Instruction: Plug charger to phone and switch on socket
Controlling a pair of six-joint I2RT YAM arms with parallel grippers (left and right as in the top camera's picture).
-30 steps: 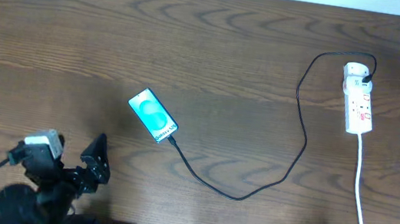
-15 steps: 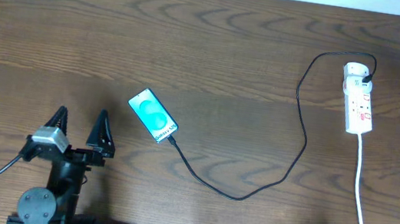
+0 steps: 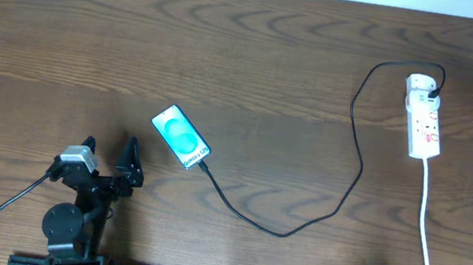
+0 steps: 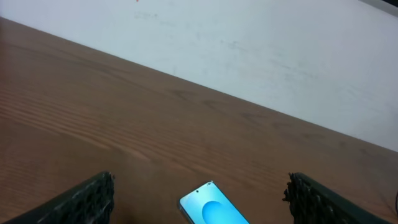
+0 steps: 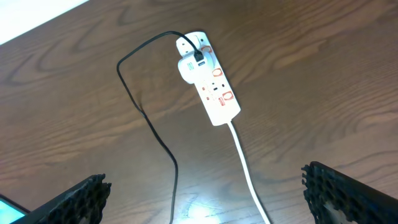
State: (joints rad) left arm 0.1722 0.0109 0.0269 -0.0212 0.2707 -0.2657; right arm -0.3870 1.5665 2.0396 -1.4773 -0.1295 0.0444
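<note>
Overhead view covers much of the wooden table. The phone lies screen up, left of centre. The socket lies near the right side, and the charger runs in a loose curve between them. The phone's long axis runs diagonally, far-left to near-right. The charger's plug tip meets the phone's near-right short edge; whether the tip is seated cannot be told at this size. The socket's long axis points almost straight away from the robot, rounded end farthest. Its white lead leaves the near end toward the table's front edge. The charger's other end enters a white adapter at the socket's far end. The left gripper sits near the front edge, near-left of the phone and apart from it, fingers spread wide and holding nothing. Left wrist view adds the table's far edge and a pale wall beyond it; only the phone's upper end shows between the fingers. Right wrist view best resolves the socket's red markings. There the right gripper has its fingers wide apart and empty, with socket and lead ahead between them. Switch position cannot be told. Bare wood surrounds the phone on all sides, and open table separates the cable curve from the socket.
</note>
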